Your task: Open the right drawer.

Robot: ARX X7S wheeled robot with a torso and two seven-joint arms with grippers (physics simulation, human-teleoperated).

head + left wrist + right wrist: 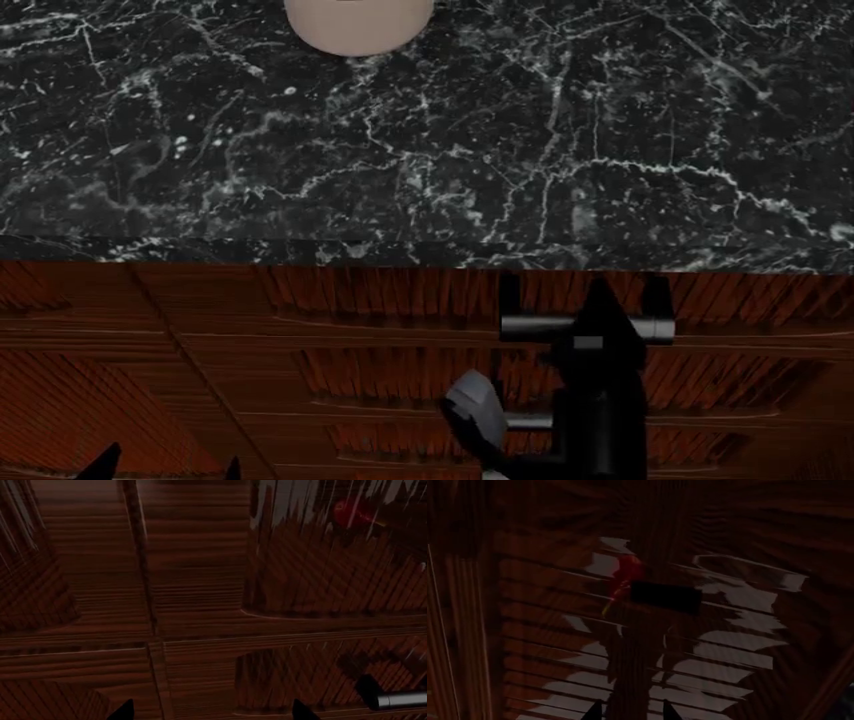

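A black marble worktop with white veins fills the upper half of the head view. A pale round object, cut off by the frame edge, rests on it near the back. Below the worktop's front edge runs a bank of dark red-brown wooden cabinet fronts with recessed panels.

The right drawer is the top front just under the worktop, to the right of centre in the head view. Its horizontal silver bar handle sits on two black posts. The right gripper, black and pointed, stands directly in front of the middle of this handle, with the bar showing on either side of it. Whether its fingers are spread or pinching the bar cannot be told, since the gripper body hides them. A grey rounded part of the right arm shows just below. In the right wrist view, two dark fingertips appear apart at the frame edge, close to dim, reflective wood.

The left gripper shows only as two black tips low on the left, held apart, in front of a lower cabinet front. The left wrist view shows grained wood panels and the end of another silver handle.
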